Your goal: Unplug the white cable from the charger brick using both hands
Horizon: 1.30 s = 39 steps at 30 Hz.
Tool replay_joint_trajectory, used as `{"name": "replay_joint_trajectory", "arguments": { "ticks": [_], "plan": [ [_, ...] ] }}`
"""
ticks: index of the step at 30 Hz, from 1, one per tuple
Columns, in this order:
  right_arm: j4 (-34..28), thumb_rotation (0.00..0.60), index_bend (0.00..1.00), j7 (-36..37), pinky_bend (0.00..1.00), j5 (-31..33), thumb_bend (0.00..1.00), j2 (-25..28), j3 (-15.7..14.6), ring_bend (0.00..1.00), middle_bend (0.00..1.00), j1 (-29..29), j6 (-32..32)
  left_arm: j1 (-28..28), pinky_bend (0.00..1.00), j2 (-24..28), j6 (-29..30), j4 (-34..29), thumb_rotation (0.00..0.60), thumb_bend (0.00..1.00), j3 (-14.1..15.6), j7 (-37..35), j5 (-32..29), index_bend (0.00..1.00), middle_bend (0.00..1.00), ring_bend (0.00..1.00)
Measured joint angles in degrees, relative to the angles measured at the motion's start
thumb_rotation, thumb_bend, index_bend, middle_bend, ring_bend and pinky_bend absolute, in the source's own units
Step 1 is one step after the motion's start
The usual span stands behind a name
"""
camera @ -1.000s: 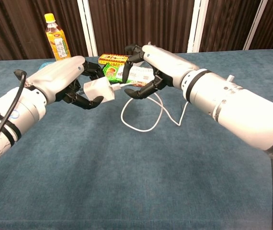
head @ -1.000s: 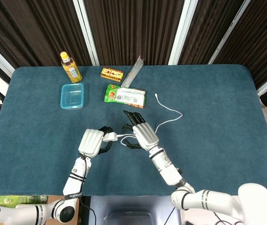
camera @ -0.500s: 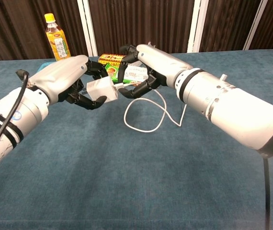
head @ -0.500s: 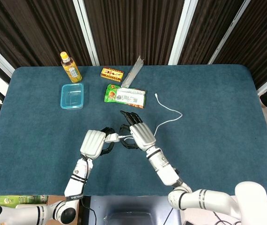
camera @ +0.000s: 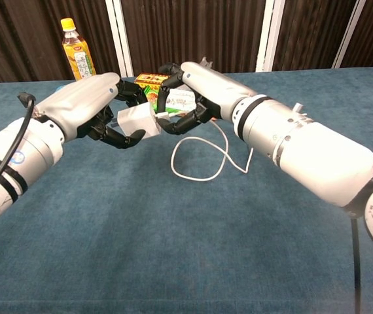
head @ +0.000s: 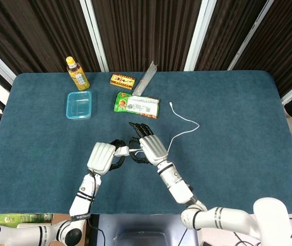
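We see our left hand (camera: 98,108) closest in, its dark fingers curled around the white charger brick (camera: 136,122) and holding it above the blue table (head: 228,154), a little left of the table's middle. Our right hand (camera: 193,91) meets it from the other side, fingers closed on the plug end of the white cable (camera: 203,157), right where it enters the brick; the plug appears to sit in the brick, though the fingers hide the joint. In the head view the two hands (head: 101,156) (head: 152,147) are almost touching, with the brick (head: 121,150) between them.

From the right hand the cable (head: 184,128) drops in a loose loop onto the cloth, then runs away to the right, its free end lying near a green snack packet (head: 137,104).

Further back we find a clear blue plastic box (head: 79,104) on the left, a small yellow-and-red box (head: 122,80), a long clear wrapper (head: 145,78) lying just beside it, and a yellow-capped drink bottle (head: 77,74) standing upright at the far left edge. Dark curtains (head: 146,25) hang behind the table.
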Motion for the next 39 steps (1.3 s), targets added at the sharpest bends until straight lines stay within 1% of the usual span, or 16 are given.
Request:
{"name": "replay_joint_trajectory", "arguments": {
  "ticks": [13,23,30,39],
  "plan": [
    [0.4,0.6,0.74,-0.1,0.0,0.6,0.55,-0.7,0.1,0.0,0.19,0.6,0.6,0.0,1.0,0.5,0.2,-0.4,0.6,0.66,0.1,0.2,0.1,0.74,0.78,1.0],
    [0.8,0.6,0.86,0.1,0.0,-0.2,0.63,-1.5,0.3,0.01,0.26,0.7,2.8,0.0,1.0,0.9,0.3,-1.1,0.6,0.67,-0.1,-0.2,0.0,0.74,0.79,1.0],
    [0.7,0.6,0.88,-0.5,0.0,0.1,0.66,-1.5,0.3,0.02,0.27,0.9,2.8,0.0,1.0,1.1,0.5,-1.4,0.6,0.67,-0.1,0.0,0.0,0.74,0.79,1.0],
    [1.5,0.6,0.9,-0.5,0.0,-1.3,0.68,-1.7,-0.2,0.03,0.27,1.0,3.9,0.0,1.0,1.4,0.6,-1.8,0.6,0.67,-0.1,0.1,0.0,0.74,0.79,1.0]
  ]
}}
